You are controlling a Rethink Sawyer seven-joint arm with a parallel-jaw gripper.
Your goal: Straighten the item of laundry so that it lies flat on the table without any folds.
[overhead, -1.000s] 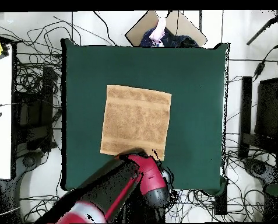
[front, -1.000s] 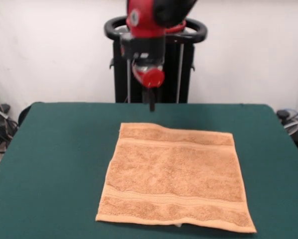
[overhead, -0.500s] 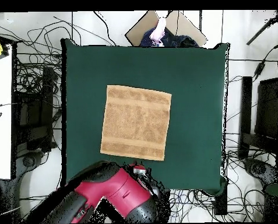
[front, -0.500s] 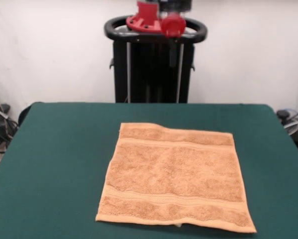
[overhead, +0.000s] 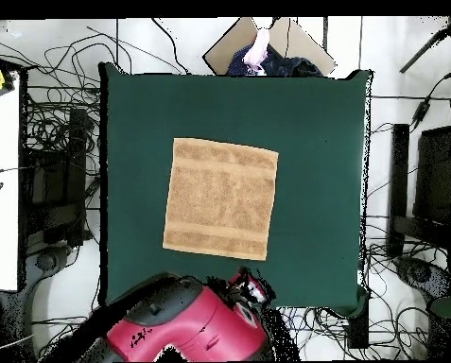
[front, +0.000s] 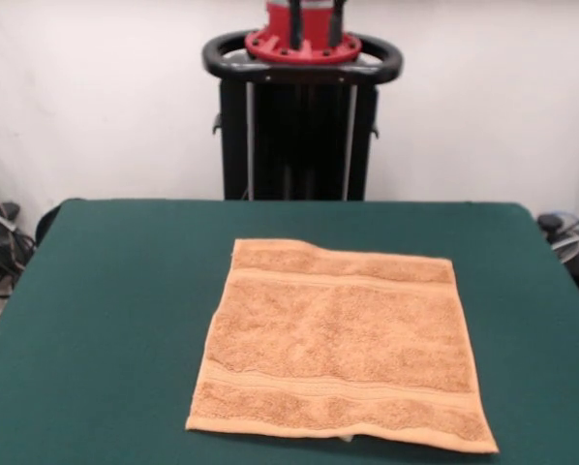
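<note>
Red-black arm's tool (front: pixel 315 21) up over pedestal at 12 o'clock in front view, off the cloth; can't tell if released or clenched. Small orange-tan terry towel (front: pixel 340 345) (overhead: pixel 220 198) lies spread flat approx. mid bench, border bands showing. Dark green felt-topped bench (front: pixel 115 320) (overhead: pixel 314 142) bare around it.

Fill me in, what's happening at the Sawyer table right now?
Nothing is being handled at this moment. The towel lies spread open and flat on the green table, with no folds showing and both border bands visible. The red arm is drawn back over the robot's base, off the cloth. The hand's two tips show at the top edge of the front view, above the pedestal. A cardboard box with cloth items in it shows at the far table edge in the overhead view.
</note>
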